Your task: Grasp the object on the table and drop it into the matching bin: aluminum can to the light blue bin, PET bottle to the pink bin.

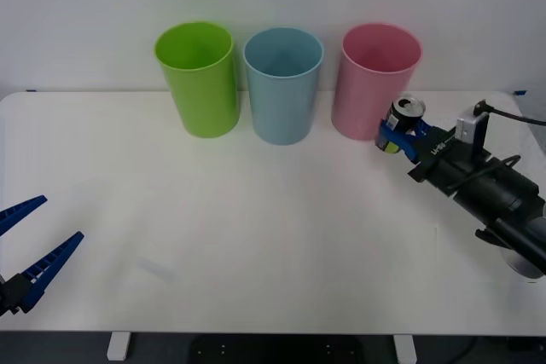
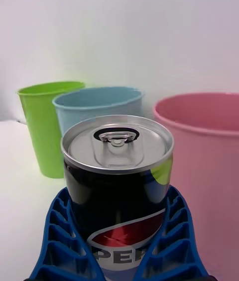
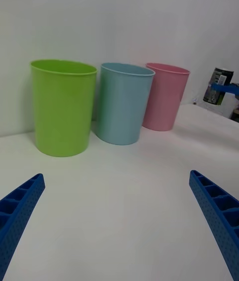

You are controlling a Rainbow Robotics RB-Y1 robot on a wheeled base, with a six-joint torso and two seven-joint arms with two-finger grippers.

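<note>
1. Our right hand (image 1: pixel 399 135) grips the aluminum can (image 1: pixel 404 118) upright, lifted just beside the pink bin (image 1: pixel 375 78).
2. The light blue bin (image 1: pixel 282 83) stands between the pink bin and a lime green bin (image 1: pixel 199 77).
3. Our left hand (image 1: pixel 30 249) waits spread wide over the desk's (image 1: pixel 256 236) near left corner.

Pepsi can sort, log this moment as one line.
right end effector: shut on Pepsi can, beside pink bin | left end effector: open, idle | light blue bin: target

Three bins stand in a row at the table's (image 1: pixel 256 236) back. The can (image 1: pixel 403 118) sits just right of the rightmost bin (image 1: pixel 375 78).
</note>
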